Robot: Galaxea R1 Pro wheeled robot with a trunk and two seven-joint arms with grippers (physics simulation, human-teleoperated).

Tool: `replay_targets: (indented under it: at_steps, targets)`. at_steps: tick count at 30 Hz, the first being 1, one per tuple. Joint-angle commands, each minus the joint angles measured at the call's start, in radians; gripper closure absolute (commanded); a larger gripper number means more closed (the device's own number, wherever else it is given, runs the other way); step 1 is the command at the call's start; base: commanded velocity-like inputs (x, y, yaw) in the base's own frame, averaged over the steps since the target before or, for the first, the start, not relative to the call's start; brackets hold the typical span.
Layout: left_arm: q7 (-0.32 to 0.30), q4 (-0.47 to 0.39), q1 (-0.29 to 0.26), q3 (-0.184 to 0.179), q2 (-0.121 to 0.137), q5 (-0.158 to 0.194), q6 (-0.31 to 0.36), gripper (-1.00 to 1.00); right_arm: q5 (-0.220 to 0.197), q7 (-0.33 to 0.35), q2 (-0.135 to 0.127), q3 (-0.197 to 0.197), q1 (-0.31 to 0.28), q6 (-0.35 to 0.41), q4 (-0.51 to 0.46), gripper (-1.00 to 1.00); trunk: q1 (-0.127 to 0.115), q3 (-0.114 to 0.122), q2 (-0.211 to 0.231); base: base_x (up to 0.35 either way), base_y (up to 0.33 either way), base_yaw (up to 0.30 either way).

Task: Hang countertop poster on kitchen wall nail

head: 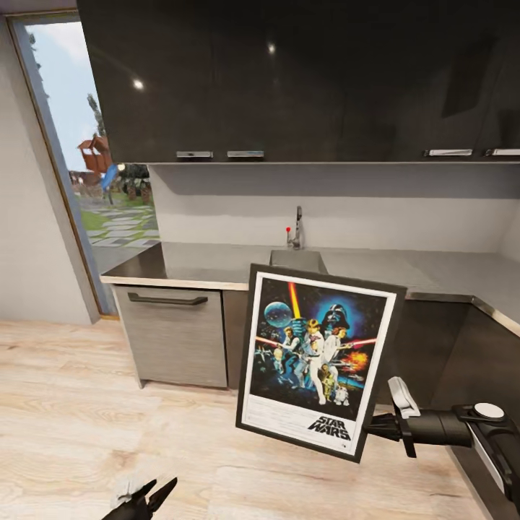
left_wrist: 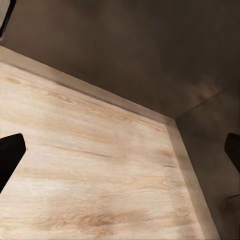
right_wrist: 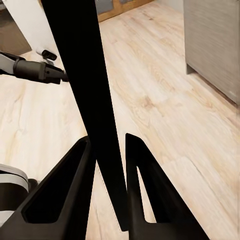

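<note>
The portrait Star Wars poster with a thick black frame and thin white border (head: 318, 360) hangs in the air at lower centre of the head view, tilted slightly clockwise, in front of the dark grey cabinets and clear of the glossy grey worktop with its light wood-coloured front edge (head: 195, 269). The right end effector (head: 383, 426) comes in from the lower right and is clamped on the frame's lower right edge; in the right wrist view its two black fingers (right_wrist: 75, 185) pinch the black frame edge (right_wrist: 87, 90) between them. The left end effector (head: 148, 498) sits at the bottom left over the pale wooden floor (head: 65, 419), fingers spread apart and empty. A steel sink and tap (head: 297, 238) lie behind the poster.
</note>
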Motion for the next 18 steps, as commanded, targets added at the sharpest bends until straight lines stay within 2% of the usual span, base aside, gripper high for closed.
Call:
replay_targets:
  at_steps: [1,5,18]
  targets:
    - [-0.001,0.001,0.000,-0.008,0.001,0.009,-0.005,-1.00,0.000,0.005,0.000,-0.003,-0.001,0.013,0.000,1.00,0.000,-0.001,-0.001,0.000,0.000,0.009]
    - [0.004,0.001,0.031,-0.009,0.015,0.016,-0.003,-1.00,0.000,0.004,0.000,-0.012,-0.001,0.013,0.001,1.00,0.000,-0.002,-0.001,0.000,0.000,0.002]
    - [0.006,0.000,0.041,-0.010,0.016,0.016,-0.001,-1.00,0.000,0.003,0.000,-0.012,-0.001,0.019,0.000,1.00,0.000,-0.020,-0.001,0.000,0.000,0.000]
